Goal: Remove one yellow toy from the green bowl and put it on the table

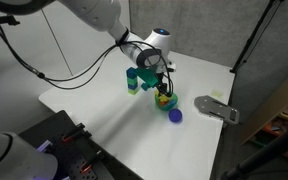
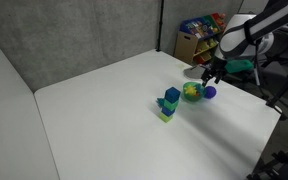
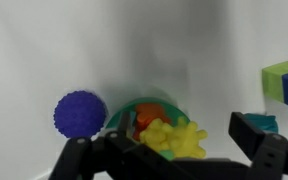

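The small lumpy yellow toy (image 3: pixel 174 138) sits in the round green bowl (image 3: pixel 120 116), not grabbed yet. The jaws hang wide apart above.

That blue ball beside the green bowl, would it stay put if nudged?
Probably not: the blue ball looks round, so it would likely roll on the white table. Its nubby surface might slow it slightly. Small, so probably light.
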{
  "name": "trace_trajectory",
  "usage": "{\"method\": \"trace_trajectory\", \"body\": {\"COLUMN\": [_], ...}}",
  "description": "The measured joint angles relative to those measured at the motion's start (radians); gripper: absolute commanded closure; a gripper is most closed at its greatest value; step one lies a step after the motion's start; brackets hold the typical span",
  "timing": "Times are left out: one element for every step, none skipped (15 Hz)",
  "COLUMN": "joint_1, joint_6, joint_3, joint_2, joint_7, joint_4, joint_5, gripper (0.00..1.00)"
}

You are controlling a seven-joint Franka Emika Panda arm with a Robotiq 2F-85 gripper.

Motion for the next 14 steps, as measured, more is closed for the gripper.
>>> {"method": "trace_trajectory", "body": {"joint_1": [0.0, 0.0, 0.0, 0.0, 0.0, 0.0, 0.0, 0.0, 0.0, 0.0, -0.001, -0.002, -0.003, -0.003], "joint_6": [0.0, 0.0, 0.0, 0.0, 0.0, 0.0, 0.0, 0.0, 0.001, 0.001, 0.001, 0.002, 0.002, 0.003], "joint_3": [0.0, 0.0, 0.0, 0.001, 0.003, 0.007, 0.012, 0.019, 0.025, 0.032, 0.039, 0.047, 0.053, 0.058], "joint_2": [0.037, 0.072, 0.104, 0.136, 0.165, 0.192, 0.216, 0.238, 0.258, 0.276, 0.293, 0.307, 0.32, 0.333], "joint_7": [0.007, 0.014, 0.021, 0.026, 0.029, 0.033, 0.038, 0.046, 0.052, 0.06, 0.066, 0.069, 0.071, 0.074], "joint_4": [0.038, 0.073, 0.109, 0.144, 0.177, 0.21, 0.241, 0.27, 0.296, 0.319, 0.339, 0.355, 0.37, 0.38], "joint_5": [-0.003, -0.006, -0.009, -0.013, -0.013, -0.013, -0.013, -0.012, -0.012, -0.012, -0.01, -0.006, -0.003, -0.003], "gripper": [0.0, 0.0, 0.0, 0.0, 0.0, 0.0, 0.0, 0.0, 0.0, 0.0, 0.0, 0.0, 0.0, 0.1]}}
